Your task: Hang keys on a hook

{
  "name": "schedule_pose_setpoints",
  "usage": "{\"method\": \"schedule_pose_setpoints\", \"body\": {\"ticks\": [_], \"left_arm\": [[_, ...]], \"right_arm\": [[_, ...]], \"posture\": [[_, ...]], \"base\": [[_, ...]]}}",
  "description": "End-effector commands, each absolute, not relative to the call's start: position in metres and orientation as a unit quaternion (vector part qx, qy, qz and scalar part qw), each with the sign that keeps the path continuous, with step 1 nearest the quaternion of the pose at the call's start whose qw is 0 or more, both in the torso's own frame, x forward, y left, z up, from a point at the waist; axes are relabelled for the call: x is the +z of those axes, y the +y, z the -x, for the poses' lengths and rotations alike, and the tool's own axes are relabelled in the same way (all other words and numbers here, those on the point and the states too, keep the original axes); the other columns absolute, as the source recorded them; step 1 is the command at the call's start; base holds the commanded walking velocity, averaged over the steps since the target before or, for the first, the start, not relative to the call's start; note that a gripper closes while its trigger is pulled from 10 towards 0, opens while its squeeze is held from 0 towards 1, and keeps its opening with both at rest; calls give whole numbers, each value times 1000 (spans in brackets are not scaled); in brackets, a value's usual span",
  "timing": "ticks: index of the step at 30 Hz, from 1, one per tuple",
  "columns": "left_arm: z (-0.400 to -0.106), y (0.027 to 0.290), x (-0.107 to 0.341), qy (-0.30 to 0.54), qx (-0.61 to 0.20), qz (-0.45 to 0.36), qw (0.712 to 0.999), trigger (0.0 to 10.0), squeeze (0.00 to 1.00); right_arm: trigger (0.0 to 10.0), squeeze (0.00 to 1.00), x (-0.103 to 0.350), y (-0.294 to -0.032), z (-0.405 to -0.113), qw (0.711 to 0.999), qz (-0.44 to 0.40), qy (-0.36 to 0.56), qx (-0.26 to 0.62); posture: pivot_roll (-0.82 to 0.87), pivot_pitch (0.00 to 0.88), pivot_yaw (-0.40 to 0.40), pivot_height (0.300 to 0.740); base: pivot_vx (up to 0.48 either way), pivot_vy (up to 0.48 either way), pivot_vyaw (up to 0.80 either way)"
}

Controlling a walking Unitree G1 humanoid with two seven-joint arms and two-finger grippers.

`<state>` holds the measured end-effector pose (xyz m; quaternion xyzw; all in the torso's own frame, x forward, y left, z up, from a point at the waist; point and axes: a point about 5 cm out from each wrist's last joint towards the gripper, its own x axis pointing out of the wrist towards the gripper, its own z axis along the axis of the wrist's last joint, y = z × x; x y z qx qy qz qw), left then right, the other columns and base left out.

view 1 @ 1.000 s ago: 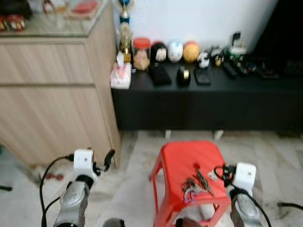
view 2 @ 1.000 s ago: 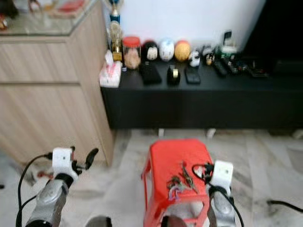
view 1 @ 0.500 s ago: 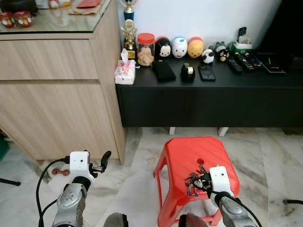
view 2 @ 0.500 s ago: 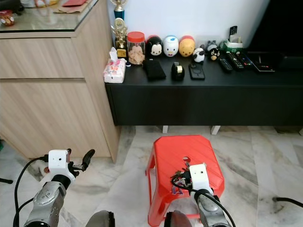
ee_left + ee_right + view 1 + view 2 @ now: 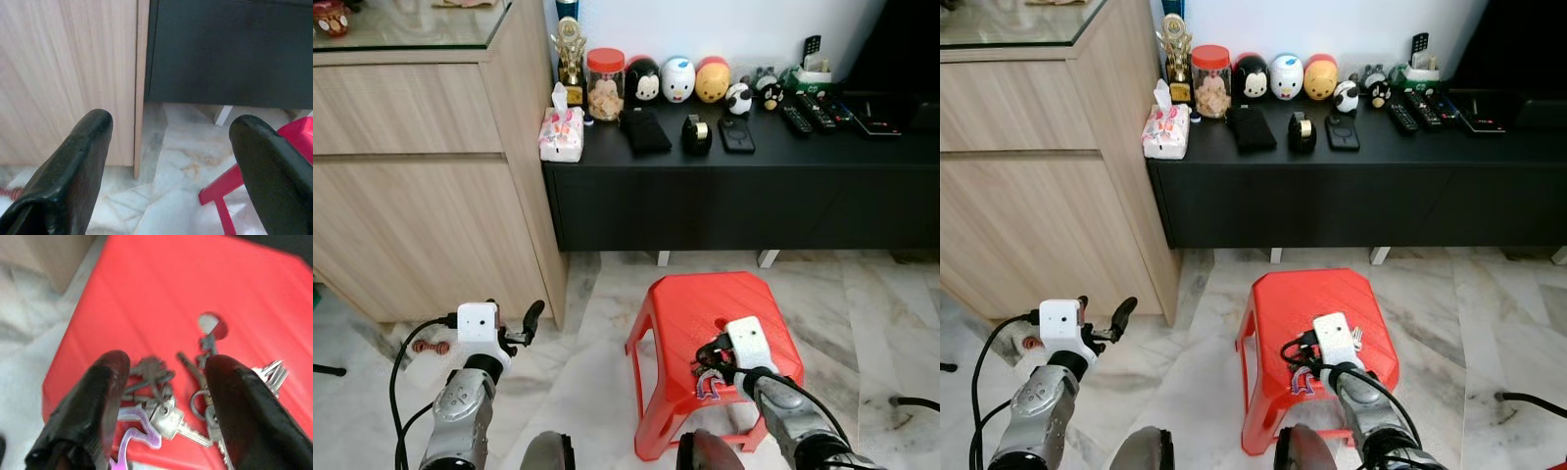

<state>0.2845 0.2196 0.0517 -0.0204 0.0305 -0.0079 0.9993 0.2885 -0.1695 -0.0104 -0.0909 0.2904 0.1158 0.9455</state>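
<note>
Red plastic stool (image 5: 705, 304) carries the keys (image 5: 168, 396), a loose metal bunch lying flat near the stool's front edge, at about 5 o'clock in the left eye view. Your right gripper (image 5: 164, 404) hangs just over them, its two black fingers spread apart with the bunch between them, nothing gripped. The left gripper (image 5: 171, 161) idles at 8 o'clock, fingers wide apart and empty, facing the wooden cabinet (image 5: 421, 176) and the black low console (image 5: 734, 186). Handling, by my read: keys are light, rigid pieces on floppy rings, so the bunch will slide on the smooth stool top and dangle and swing once lifted. Thin and flat, so pinching a single blade risks a slip. Better take hold where the rings cluster beside the purple tag (image 5: 134, 431), or on the thick key head (image 5: 166, 418) there, squeezing low against the seat. No hook can be made out in these views, so you'll have to find it.
</note>
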Motion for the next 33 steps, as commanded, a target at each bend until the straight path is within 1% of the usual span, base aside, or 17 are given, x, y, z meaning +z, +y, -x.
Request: {"method": "schedule_pose_setpoints", "body": {"ticks": [1,8,11,15,25,26,27,28,29,30,32,33], "left_arm": [[-281,218,51,31,-5,28,999,10000,0],[-277,214,54,23,-3,39,999,10000,0],[-275,212,59,16,-9,36,999,10000,0],[-273,209,64,8,-13,32,999,10000,0],[-264,202,68,10,-18,34,999,10000,0],[-263,203,69,11,-16,35,999,10000,0],[-263,203,69,11,-16,35,999,10000,0],[-262,203,69,11,-14,35,999,10000,0],[-261,203,68,11,-14,35,999,10000,0],[-260,203,68,11,-13,36,999,10000,0],[-258,203,68,11,-13,36,999,10000,0],[-258,203,68,11,-13,36,999,10000,0]], "right_arm": [[10000,0,-10,-173,-289,941,102,299,120],[10000,0,-8,-175,-292,941,106,297,120],[10000,0,-5,-171,-295,945,99,287,126],[10000,0,-4,-167,-296,944,100,284,134],[10000,0,-3,-170,-296,944,103,282,135],[8980,0,-3,-171,-296,944,106,282,134],[8980,0,-3,-171,-296,944,106,282,134],[7412,0,-3,-172,-296,944,110,282,132],[4000,0,-4,-173,-295,944,111,282,130],[1412,0,-4,-174,-295,944,111,283,128],[0,0,-3,-174,-296,945,113,282,124],[0,0,-3,-174,-296,945,113,282,124]], "posture": [[147,189,-79,636],[154,216,-84,636],[161,235,-89,636],[163,242,-93,636],[162,258,-98,636],[163,261,-100,636],[163,261,-100,636],[163,264,-101,636],[163,263,-101,636],[163,265,-101,636],[163,268,-102,636],[163,268,-102,636]], "base": [[0,0,0],[0,0,0],[0,0,0],[0,0,0],[0,0,0],[0,0,0],[0,0,0],[0,0,0],[0,0,0],[0,0,0],[0,0,0],[0,0,0]]}}
